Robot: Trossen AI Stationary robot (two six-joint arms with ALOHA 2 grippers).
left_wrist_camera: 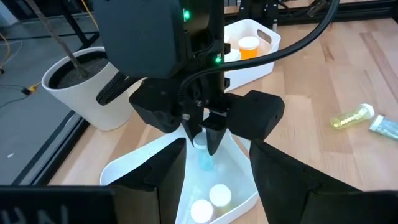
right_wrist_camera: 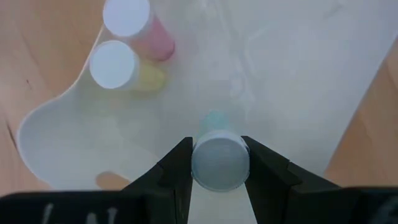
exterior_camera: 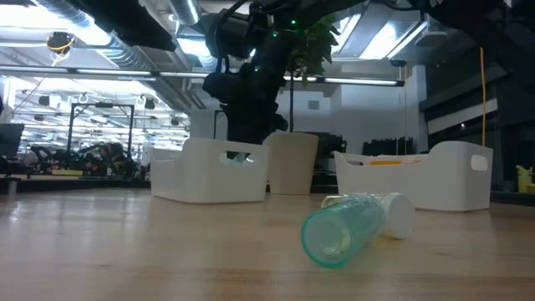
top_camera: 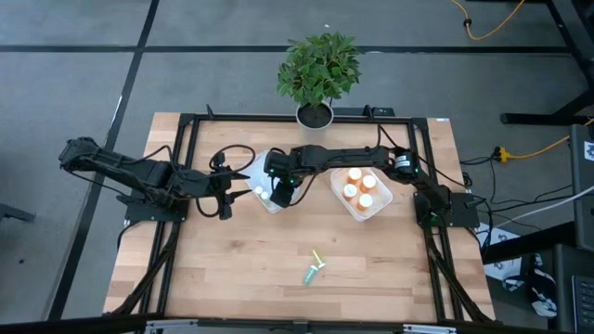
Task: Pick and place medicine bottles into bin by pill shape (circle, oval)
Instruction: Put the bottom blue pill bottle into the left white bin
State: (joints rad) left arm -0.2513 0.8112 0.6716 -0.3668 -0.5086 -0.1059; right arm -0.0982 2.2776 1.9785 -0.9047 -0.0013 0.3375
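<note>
Lying closest to the low camera: a pale teal transparent medicine bottle [exterior_camera: 344, 227] on its side on the light wooden worktop [top_camera: 278, 269], white cap pointing away. A yellow-green bottle with a white cap [top_camera: 317, 258] lies just beside it, also on its side; both sit in the open front area, well apart from the trays.

Right hand [right_wrist_camera: 217, 163] is clamped on the white cap of a second pale teal bottle [right_wrist_camera: 217, 157], held upright with its body hanging down inside the left white plastic tray [top_camera: 270, 200]. Fingers [right_wrist_camera: 180, 167] press the cap from both sides. The left wrist view shows the bottle's lower end low inside the tray; cannot tell if it touches the floor.

Same tray holds two more upright capped bottles side by side near one end: one pink-bodied [right_wrist_camera: 138, 26], one yellow-bodied [right_wrist_camera: 121, 66], touching or nearly so.

Right white tray [top_camera: 364, 194] holds four orange bottles with white caps [top_camera: 355, 174], upright.

Left hand [top_camera: 228, 192] hovers just beside the left tray, on its outer side, fingers [left_wrist_camera: 158, 180] spread apart, nothing between them.

Green potted plant in a white pot [top_camera: 316, 79] stands at the worktop's far edge.
</note>
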